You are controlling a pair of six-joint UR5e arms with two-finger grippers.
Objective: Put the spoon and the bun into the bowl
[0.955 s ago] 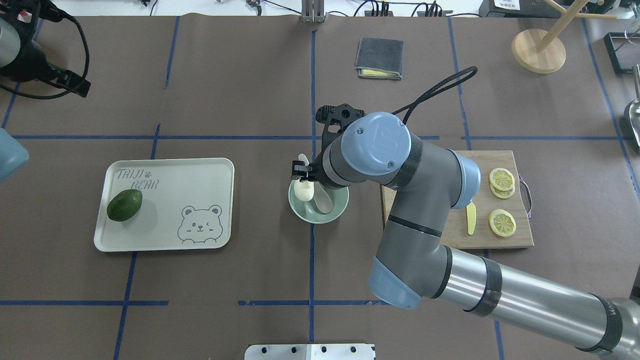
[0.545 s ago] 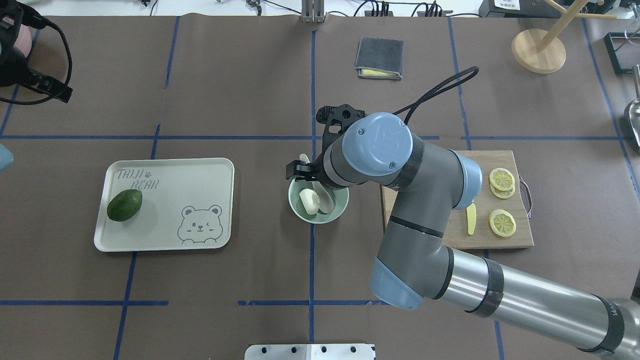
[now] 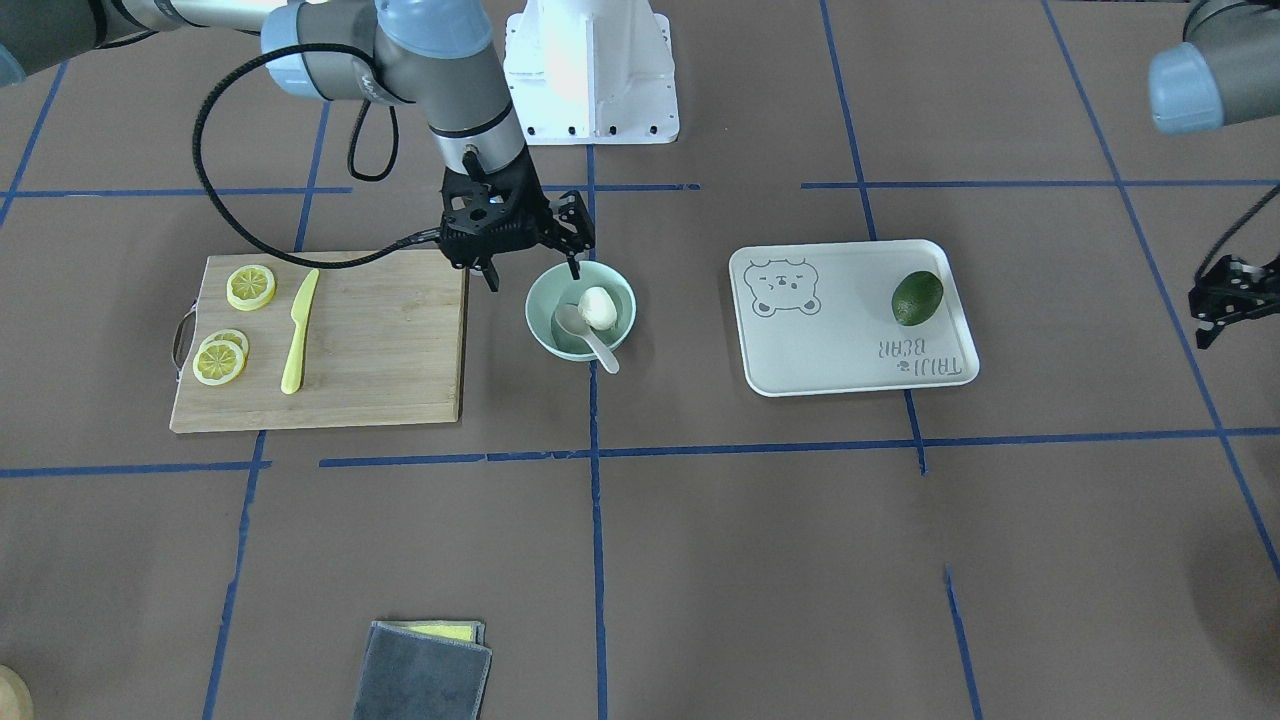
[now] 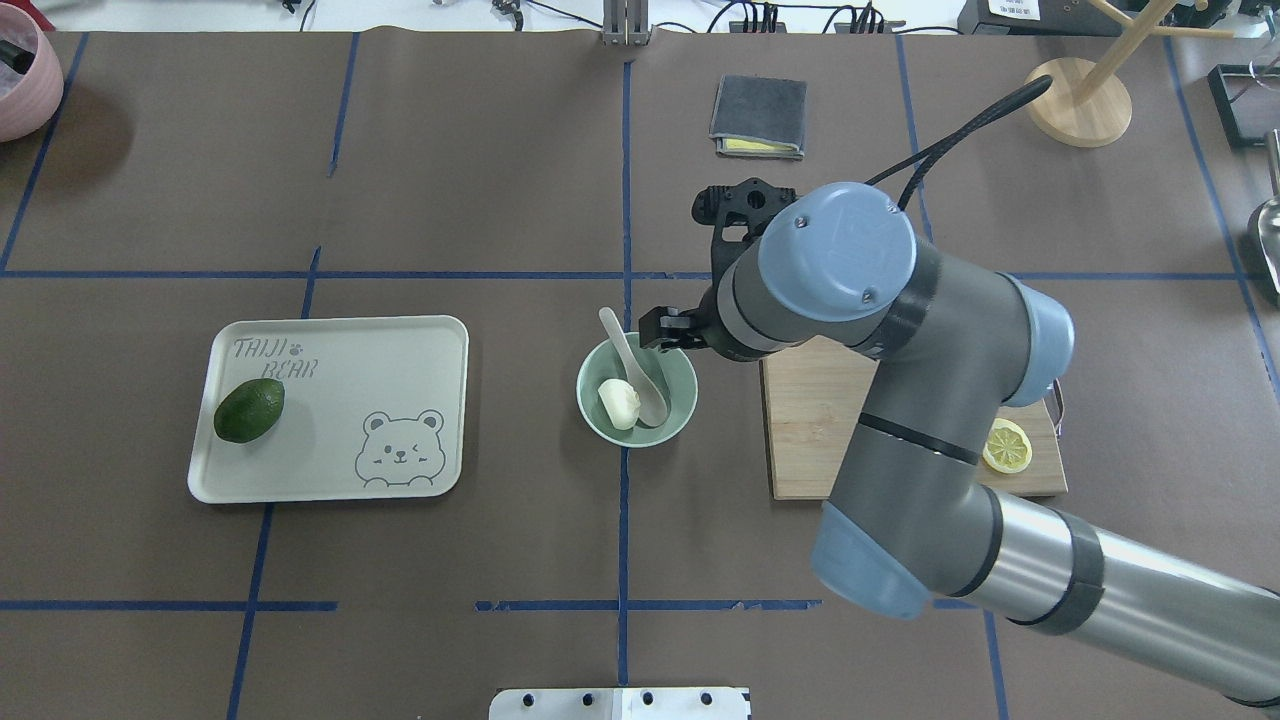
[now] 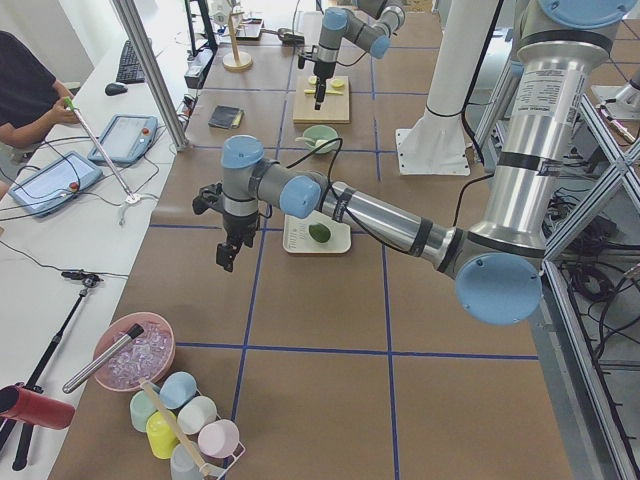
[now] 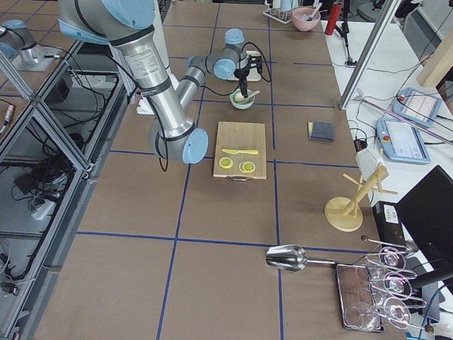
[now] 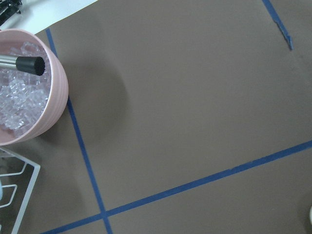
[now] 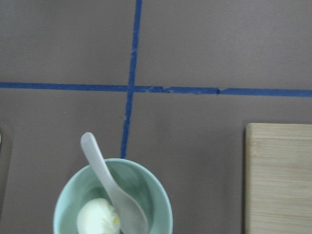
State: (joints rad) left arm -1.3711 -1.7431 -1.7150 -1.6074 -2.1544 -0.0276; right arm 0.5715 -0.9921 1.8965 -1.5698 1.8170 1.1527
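Note:
The pale mint-green bowl (image 4: 686, 385) stands at the table's middle. The white bun (image 4: 619, 403) lies inside it. The off-white spoon (image 4: 630, 362) rests in it too, scoop down, with its handle over the far rim. The right wrist view shows the bowl (image 8: 163, 204), the bun (image 8: 97, 219) and the spoon (image 8: 103, 170) from above. My right gripper (image 3: 533, 268) is open and empty, raised beside the bowl's edge on the cutting-board side. My left gripper (image 3: 1238, 318) is far off at the table's left end, partly cut by the frame, and looks open and empty.
A white bear tray (image 4: 400, 360) holds an avocado (image 4: 249, 410), left of the bowl. A wooden cutting board (image 3: 380, 340) carries lemon slices (image 3: 250, 287) and a yellow knife (image 3: 297, 330). A grey cloth (image 4: 758, 117), a pink ice bowl (image 7: 53, 97) and a wooden stand (image 4: 1077, 100) are further off.
My right gripper let the bun go into the bowl, then drew away to the right. My left arm moved out of the overhead view on the left.

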